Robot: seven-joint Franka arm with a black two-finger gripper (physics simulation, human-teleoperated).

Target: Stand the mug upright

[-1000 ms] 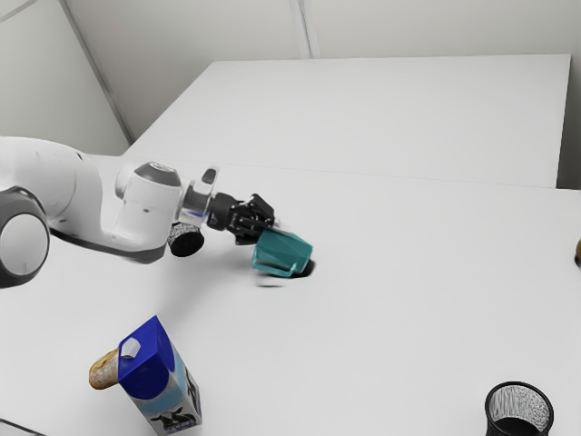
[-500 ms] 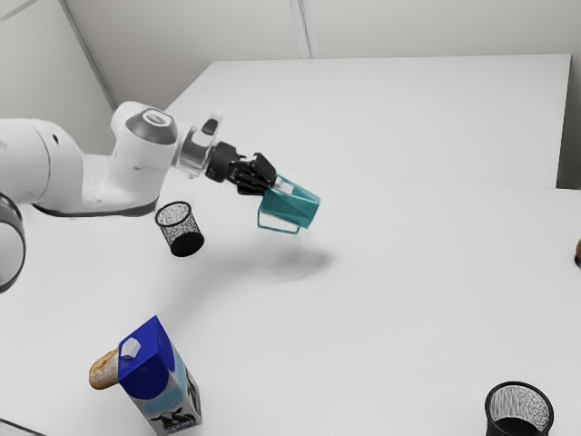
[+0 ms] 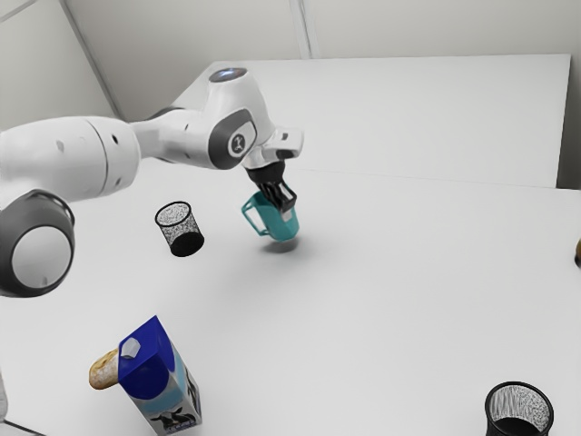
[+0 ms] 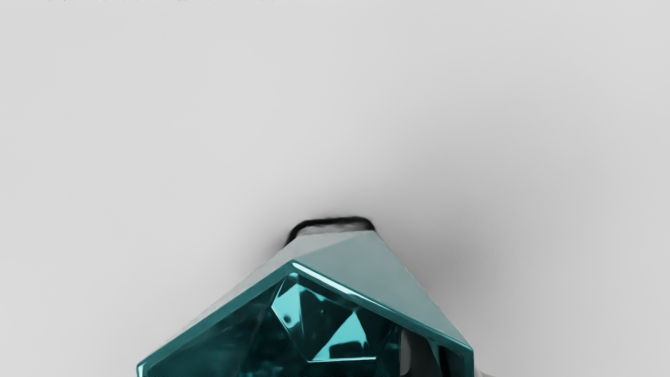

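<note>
The pincer [image 3: 287, 209] grips the teal faceted mug [image 3: 273, 223] by its wall, the mug nearly upright, its base at or just above the table [image 3: 390, 272]. The exterior view gives the handle, on the left, and a black mesh cup [image 3: 180, 230] farther left; the wrist view gives the mug's faceted inside, with one finger [image 4: 416, 353] in it.

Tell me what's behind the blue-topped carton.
The rounded end of a brown, bread-like item pokes out behind the carton; the rest is covered, so I can't tell its full shape.
</note>
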